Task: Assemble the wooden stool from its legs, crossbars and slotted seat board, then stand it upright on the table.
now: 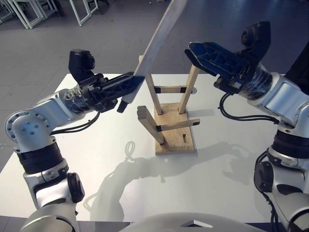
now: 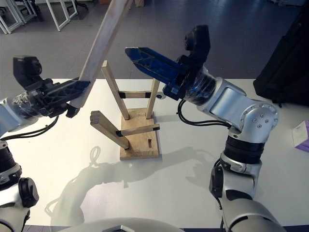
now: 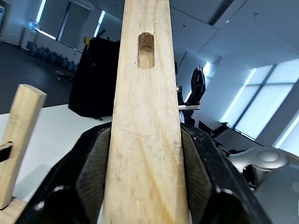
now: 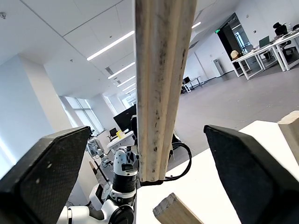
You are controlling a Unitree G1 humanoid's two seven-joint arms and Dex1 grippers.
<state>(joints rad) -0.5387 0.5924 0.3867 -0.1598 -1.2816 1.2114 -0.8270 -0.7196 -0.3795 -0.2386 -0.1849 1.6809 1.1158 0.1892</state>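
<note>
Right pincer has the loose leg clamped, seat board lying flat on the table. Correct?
No: the left pincer has the loose leg clamped, as the left wrist view shows; the right pincer is open. The seat board does lie flat on the table.

The long pale wooden stool leg (image 1: 161, 34) runs out past the top edge of both eye views, and the black left pincer (image 1: 131, 86) clamped around it covers the stretch between its fingers.
</note>
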